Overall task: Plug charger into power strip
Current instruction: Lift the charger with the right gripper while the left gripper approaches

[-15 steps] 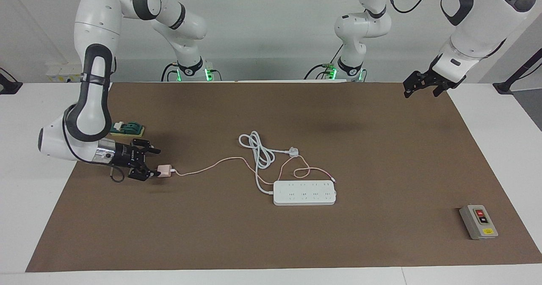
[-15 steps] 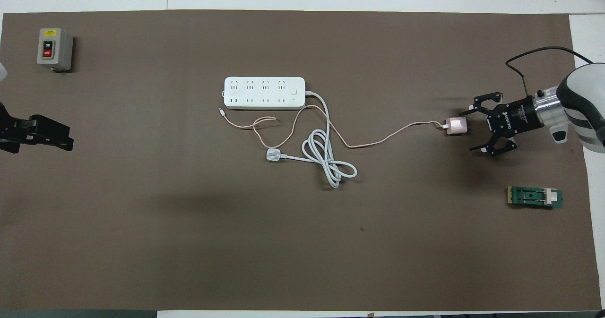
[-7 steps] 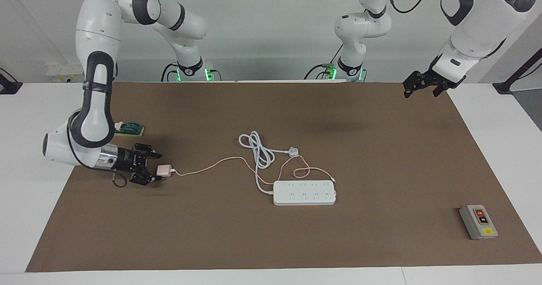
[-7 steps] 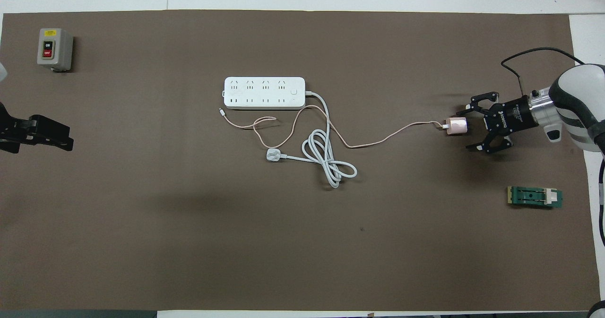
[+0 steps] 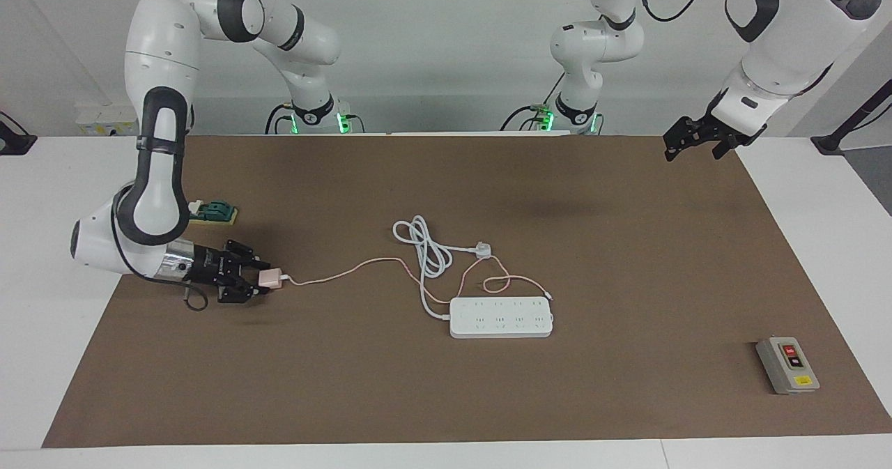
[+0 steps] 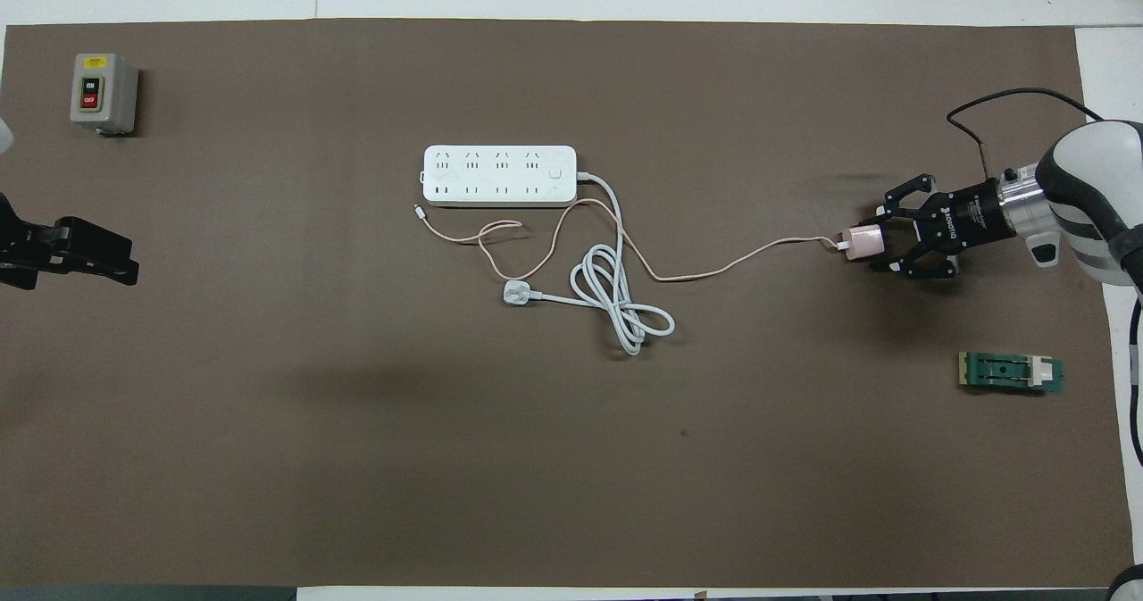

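Now closing right hand (image 5: 259, 281) on charger low over counter (image 5: 627, 281), well apart from power strip (image 5: 501, 317); left hand (image 5: 690, 140) waiting, spread, over counter corner.

Brown-matted table (image 5: 488, 399) under power strip (image 5: 501, 317)

White, rounded arms with black joint bands, silver wrist, black fingers (image 5: 261, 281), green-lit bases.

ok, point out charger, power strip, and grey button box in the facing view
charger (image 5: 271, 278): facing view, pink cube's top face.
power strip (image 5: 502, 317): facing view, middle of socket face.
grey button box (image 5: 787, 365): facing view, top face beside buttons.
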`<action>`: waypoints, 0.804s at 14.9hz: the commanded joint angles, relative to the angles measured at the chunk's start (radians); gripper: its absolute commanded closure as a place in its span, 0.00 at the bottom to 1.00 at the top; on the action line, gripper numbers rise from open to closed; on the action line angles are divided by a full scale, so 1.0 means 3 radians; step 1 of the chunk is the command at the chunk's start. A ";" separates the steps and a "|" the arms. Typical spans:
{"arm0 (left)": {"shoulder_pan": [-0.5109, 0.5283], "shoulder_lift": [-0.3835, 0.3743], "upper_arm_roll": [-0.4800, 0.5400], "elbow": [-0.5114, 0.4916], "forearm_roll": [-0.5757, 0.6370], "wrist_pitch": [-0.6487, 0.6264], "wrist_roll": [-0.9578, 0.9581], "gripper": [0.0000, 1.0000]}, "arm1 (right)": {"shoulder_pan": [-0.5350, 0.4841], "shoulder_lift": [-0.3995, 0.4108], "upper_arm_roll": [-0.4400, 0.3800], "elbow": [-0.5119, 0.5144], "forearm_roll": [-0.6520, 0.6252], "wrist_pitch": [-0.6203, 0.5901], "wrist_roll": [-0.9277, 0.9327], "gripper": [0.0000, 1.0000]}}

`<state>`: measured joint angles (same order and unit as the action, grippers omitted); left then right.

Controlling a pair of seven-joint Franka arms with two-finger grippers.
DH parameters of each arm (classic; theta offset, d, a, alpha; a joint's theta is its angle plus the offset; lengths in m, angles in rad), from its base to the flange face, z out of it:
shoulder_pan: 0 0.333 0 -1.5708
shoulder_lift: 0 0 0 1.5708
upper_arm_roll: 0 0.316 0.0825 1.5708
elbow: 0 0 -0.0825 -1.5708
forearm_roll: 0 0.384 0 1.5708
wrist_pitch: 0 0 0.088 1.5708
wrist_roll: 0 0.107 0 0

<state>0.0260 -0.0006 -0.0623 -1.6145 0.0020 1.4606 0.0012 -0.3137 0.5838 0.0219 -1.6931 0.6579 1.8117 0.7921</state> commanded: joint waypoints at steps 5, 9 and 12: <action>-0.0020 -0.0044 0.0029 -0.0018 0.0003 0.0009 0.0006 0.00 | 0.0089 -0.0033 0.0014 0.0009 0.0042 0.0056 0.0161 1.00; -0.0025 -0.0059 0.0029 -0.0018 0.0003 0.0009 0.0011 0.00 | 0.0350 -0.0218 0.0044 0.0309 0.0057 -0.0250 0.0825 1.00; -0.0020 -0.0054 0.0018 -0.0013 -0.0022 0.0030 0.0052 0.00 | 0.0478 -0.0289 0.0243 0.0545 0.0087 -0.0322 0.1326 1.00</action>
<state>0.0260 -0.0024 -0.0628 -1.6145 0.0020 1.4614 0.0015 -0.1822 0.5098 0.0555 -1.5717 0.6599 1.7347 1.1066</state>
